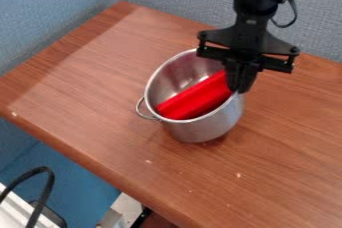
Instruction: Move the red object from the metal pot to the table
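The table (80, 67) was the biggest thing. It was brown wood, and it had lots of bare room on every side of the pot, so there was plenty of space to put something down.

The metal pot (207, 127) sat near the middle of the table. It did not look flat. Its mouth leaned toward the left, and the right side of its rim was higher. I think it leaned because the robot was pulling or pushing at that high side.

The gripper (239, 88) was black and pointed straight down. It came down right at the high side of the rim. It was there because that was where the top end of the red thing could be reached.

The red object (191, 97) was in the pot, not yet on the table. It lay slanted, with its low end by the left wall and its high end up by the gripper. It was too long to lie flat inside.

The fingers (238, 78) were squeezed together. I could not tell if they pinched the end of the red object or the thin rim of the pot.
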Tool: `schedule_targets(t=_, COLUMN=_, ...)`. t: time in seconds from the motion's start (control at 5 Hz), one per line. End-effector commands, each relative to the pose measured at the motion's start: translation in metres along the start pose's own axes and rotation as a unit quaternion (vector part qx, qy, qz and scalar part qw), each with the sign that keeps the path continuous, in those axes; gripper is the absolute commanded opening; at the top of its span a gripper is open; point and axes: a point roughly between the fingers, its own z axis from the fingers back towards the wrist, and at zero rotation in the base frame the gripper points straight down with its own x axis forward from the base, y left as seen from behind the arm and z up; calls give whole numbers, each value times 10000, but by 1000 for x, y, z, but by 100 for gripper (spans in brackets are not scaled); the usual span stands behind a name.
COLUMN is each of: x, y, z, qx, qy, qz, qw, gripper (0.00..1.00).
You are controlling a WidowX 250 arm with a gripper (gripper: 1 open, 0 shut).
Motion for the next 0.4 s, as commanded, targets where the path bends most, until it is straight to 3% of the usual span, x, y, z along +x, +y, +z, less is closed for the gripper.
schedule_targets(t=0.0, x=4, y=7, z=7, qx=-72, qy=-271, qz=-153, qw=9995, gripper=0)
schedule_targets(t=0.2, x=5, y=12, z=2, qx=-99, qy=-440, qz=-305, qw=9985, gripper=0)
